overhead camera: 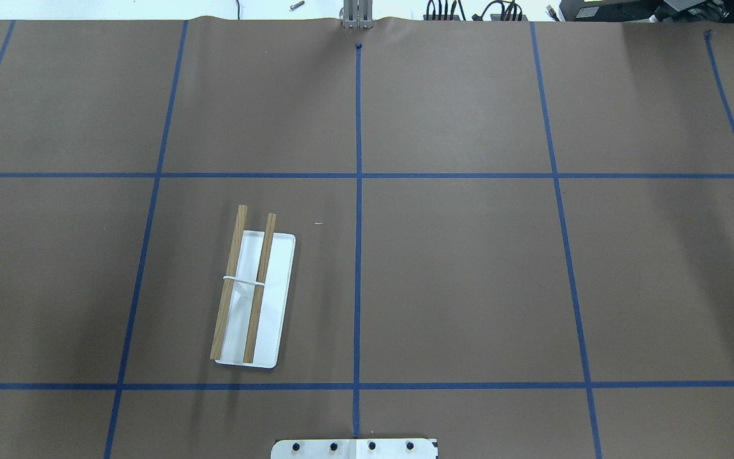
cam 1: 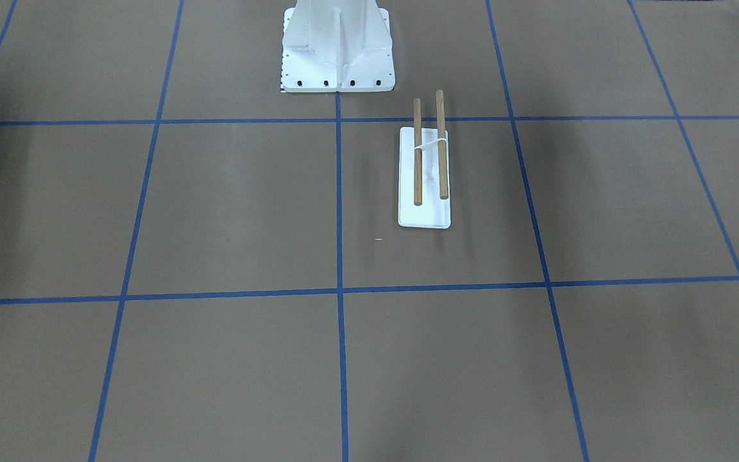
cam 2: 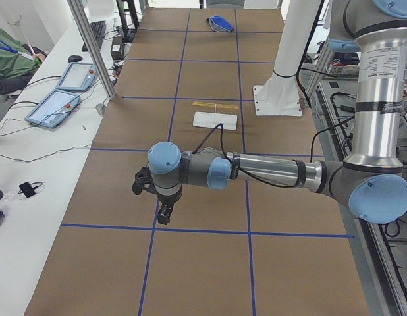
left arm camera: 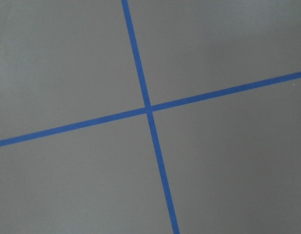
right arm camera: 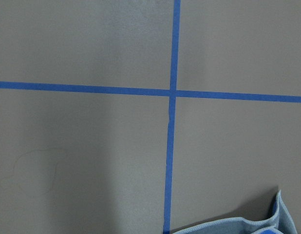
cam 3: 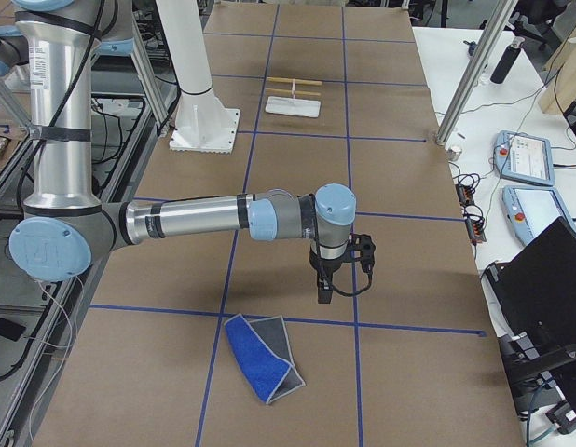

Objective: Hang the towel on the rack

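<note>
The towel, blue with a grey side folded over, lies crumpled on the table at the robot's right end; it also shows far off in the exterior left view, and its edge shows in the right wrist view. The rack, two wooden rods over a white base, stands left of the robot's base. My right gripper hangs above the table a little beyond the towel; I cannot tell if it is open. My left gripper hangs over bare table far from the rack; I cannot tell its state.
The white robot pedestal stands at the table's middle edge. Blue tape lines grid the brown table. Operator tablets and a metal post stand along the far side.
</note>
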You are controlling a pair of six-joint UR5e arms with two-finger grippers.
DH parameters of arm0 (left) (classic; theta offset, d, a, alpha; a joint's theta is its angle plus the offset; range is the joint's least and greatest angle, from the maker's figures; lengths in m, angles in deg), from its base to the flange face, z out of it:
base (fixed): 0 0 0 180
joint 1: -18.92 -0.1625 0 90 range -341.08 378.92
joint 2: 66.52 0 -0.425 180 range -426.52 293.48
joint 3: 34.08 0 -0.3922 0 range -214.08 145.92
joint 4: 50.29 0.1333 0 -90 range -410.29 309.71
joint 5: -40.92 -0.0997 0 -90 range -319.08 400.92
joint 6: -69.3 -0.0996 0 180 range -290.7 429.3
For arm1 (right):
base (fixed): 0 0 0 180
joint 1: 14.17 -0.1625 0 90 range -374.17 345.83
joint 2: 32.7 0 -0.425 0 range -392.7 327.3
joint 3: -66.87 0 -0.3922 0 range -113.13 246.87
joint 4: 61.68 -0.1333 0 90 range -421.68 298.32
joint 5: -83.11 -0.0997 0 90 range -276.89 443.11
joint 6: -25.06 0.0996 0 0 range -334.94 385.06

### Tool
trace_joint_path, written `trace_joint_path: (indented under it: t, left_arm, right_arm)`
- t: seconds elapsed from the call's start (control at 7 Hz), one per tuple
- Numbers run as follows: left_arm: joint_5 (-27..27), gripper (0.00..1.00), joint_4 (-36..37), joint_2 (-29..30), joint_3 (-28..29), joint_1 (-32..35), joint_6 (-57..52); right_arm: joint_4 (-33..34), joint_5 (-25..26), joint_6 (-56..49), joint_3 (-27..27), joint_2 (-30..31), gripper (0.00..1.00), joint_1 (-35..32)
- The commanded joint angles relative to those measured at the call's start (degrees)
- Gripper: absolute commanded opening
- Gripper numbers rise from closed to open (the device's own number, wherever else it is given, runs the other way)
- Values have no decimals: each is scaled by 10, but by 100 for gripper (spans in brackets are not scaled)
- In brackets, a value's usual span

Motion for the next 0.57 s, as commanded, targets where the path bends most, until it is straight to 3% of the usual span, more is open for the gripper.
trace_joint_path:
  t: [0.0, 0.14, 0.43]
  left_arm:
    - [0, 98, 0, -3, -1, 0, 0]
    - [0, 98, 0, -4, -2, 0, 0]
    - [0, 98, 0, -4, -2, 0, 0]
  right_arm:
    - [-19, 1, -36, 36, 24, 100, 10]
    - [-104, -1, -113, 111, 32, 100, 12]
    - [-262, -7, -135, 263, 26, 100, 12]
